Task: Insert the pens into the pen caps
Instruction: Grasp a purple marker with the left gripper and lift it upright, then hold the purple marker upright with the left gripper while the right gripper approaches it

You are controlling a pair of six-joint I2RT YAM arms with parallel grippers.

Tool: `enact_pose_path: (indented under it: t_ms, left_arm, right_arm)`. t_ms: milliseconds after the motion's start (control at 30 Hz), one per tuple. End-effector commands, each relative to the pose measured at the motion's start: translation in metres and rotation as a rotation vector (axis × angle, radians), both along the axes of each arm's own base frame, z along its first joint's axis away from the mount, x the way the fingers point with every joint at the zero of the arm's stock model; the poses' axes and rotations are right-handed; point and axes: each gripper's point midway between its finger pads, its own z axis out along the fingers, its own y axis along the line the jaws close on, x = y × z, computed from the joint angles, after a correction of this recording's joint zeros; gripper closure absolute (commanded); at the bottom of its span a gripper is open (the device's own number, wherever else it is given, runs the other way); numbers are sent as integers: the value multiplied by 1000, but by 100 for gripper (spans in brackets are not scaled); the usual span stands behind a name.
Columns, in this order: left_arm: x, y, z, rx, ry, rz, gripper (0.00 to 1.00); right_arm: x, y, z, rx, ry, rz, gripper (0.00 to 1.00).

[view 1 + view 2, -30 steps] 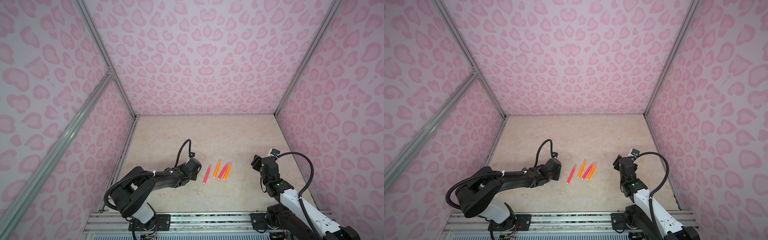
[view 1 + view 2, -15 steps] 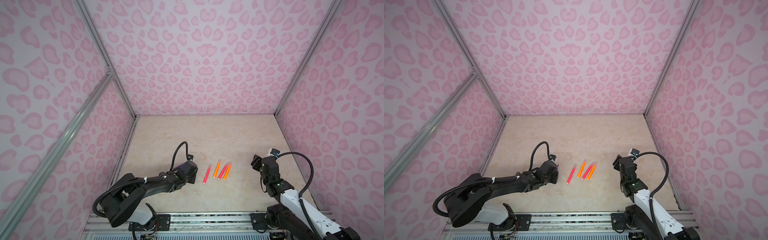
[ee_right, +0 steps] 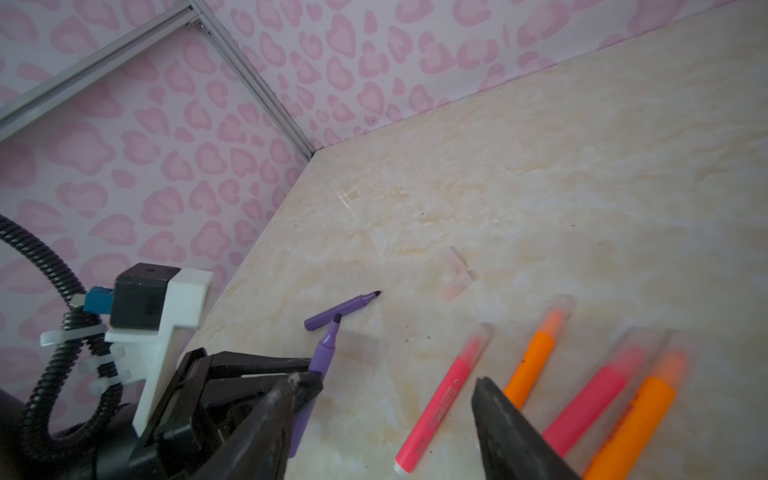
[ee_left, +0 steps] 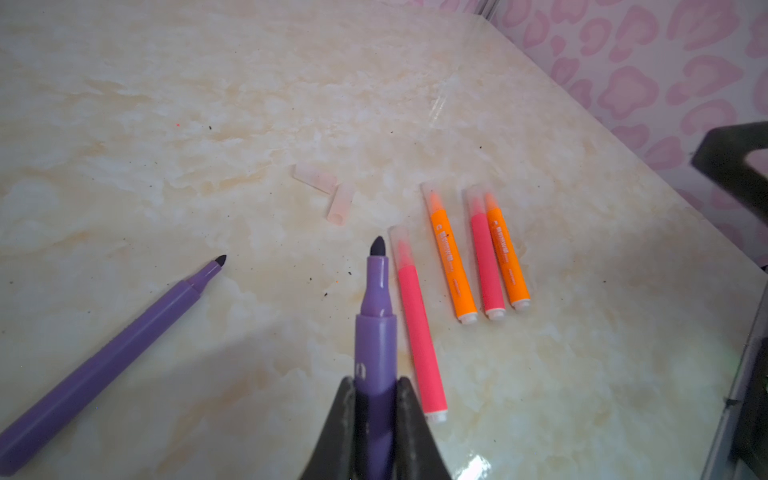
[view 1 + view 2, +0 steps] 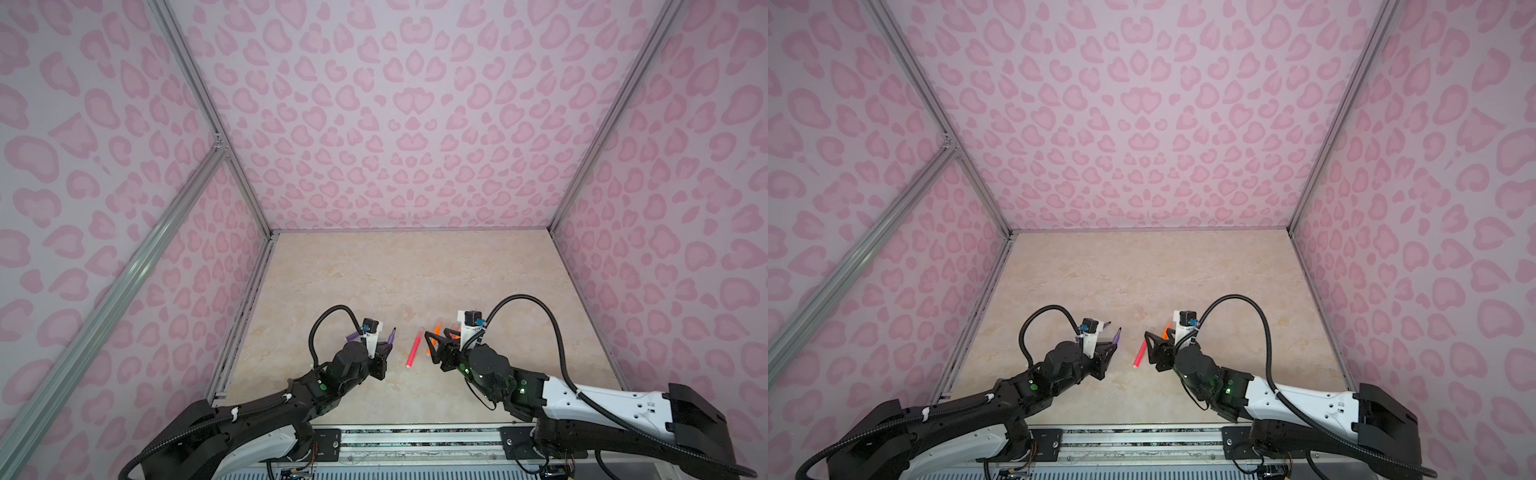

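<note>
Risk: a fumbled pick, then a failed fit.

Near the front edge of the table, the left gripper pinches a purple pen, bare tip pointing away. The right gripper hangs spread over four capped pens. A second purple pen lies uncapped toward the left edge. Farther in, two loose caps lie end to end, seemingly touching. They are clear, light and round, so jaws closing on one could send both rolling, or the tip could shove a cap aside.
</note>
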Motion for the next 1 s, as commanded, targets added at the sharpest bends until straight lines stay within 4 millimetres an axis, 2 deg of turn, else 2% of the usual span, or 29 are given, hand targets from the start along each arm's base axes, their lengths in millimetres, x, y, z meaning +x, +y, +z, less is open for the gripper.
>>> enact_pose_path:
  t_ms: [0, 167, 400, 667, 967]
  left_arm:
    - [-3, -3, 27, -78, -109, -25, 97]
    - [-14, 10, 41, -129, -172, -30, 97]
    - [-23, 19, 51, -183, -217, -36, 97]
    - [-32, 24, 60, -253, -252, -55, 97]
    - [-36, 25, 64, -273, -258, -64, 97]
  right_arm:
    - [2, 34, 5, 66, 27, 26, 36]
    - [0, 72, -7, 79, 59, 99, 37]
    - [-10, 99, -4, 72, 61, 146, 37]
    - [-8, 110, -7, 72, 70, 137, 43]
    - [-7, 121, -8, 91, 82, 148, 60]
